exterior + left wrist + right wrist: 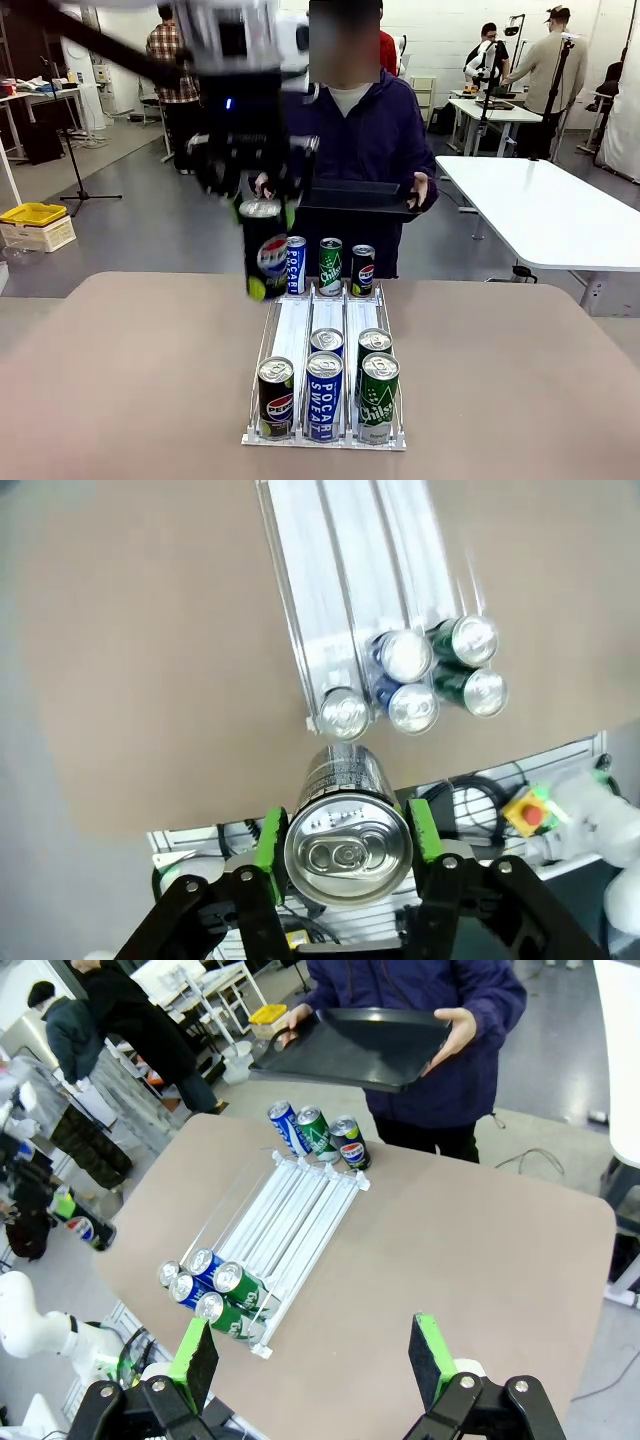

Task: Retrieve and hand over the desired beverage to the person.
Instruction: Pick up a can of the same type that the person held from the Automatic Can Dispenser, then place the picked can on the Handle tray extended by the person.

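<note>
Left claw [348, 832]: clamped on the held Pepsi can [263, 252], with a green pad pressed to each side just under its rim. In your left wrist view you look straight down on its top.
Held Pepsi can: upright in the air, lifted clear of the rack [290, 330]. From the front it hangs before the rack's far left corner.
Right claw [313, 1360]: fingers wide apart, high over the surface [130, 380], off to the right of the rack's near end.
Person [375, 130]: stands beyond the rack's far end, both hands holding a black tray [355, 200] roughly level, above and behind the far cans.
Rack's far end: far Pocari can [296, 265], far green can [330, 266] and far Pepsi can [363, 270] stand upright in a row.
Rack's near end: near Pepsi can [276, 398], near Pocari can [324, 395] and near green can [379, 397] stand in front. A second blue can [327, 343] and a second green can [374, 343] touch them from behind.
In your way: the far Pocari can sits just beside the held one, partly covered by it. The three far cans stand between the rack and the tray.
</note>
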Motion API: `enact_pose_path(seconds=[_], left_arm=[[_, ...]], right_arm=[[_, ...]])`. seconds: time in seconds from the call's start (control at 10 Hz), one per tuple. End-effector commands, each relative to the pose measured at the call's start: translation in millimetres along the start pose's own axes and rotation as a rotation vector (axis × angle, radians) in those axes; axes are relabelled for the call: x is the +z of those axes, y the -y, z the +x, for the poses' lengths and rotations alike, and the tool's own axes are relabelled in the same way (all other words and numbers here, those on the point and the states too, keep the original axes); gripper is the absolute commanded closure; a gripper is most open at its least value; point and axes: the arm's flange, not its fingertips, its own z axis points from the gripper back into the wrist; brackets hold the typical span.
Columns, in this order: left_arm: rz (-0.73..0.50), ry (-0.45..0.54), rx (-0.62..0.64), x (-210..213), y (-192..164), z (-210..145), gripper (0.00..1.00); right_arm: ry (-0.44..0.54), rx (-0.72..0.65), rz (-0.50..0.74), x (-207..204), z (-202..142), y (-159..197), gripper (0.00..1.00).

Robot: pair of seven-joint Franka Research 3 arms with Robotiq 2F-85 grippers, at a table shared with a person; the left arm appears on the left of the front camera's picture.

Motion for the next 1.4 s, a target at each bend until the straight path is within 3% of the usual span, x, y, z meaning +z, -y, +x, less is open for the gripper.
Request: enact_pose_path(seconds=[0.0,0.4,0.6,1.3], left_arm=[[-0.028,-0.005,-0.017,12,18,52,1.0],[-0.004,-0.002,-0.016,8,24,106,1.0],[-0.03,-0.006,-0.016,-9,12,104,1.0],[-0.03,-0.006,-0.016,-9,12,104,1.0]], right_arm=[[0.014,0.007,0.033,-2,1,2,0.0],[0.014,0.007,0.033,-2,1,2,0.0],[0.014,0.007,0.033,-2,1,2,0.0],[0.014,0.007,0.033,-2,1,2,0.0]])
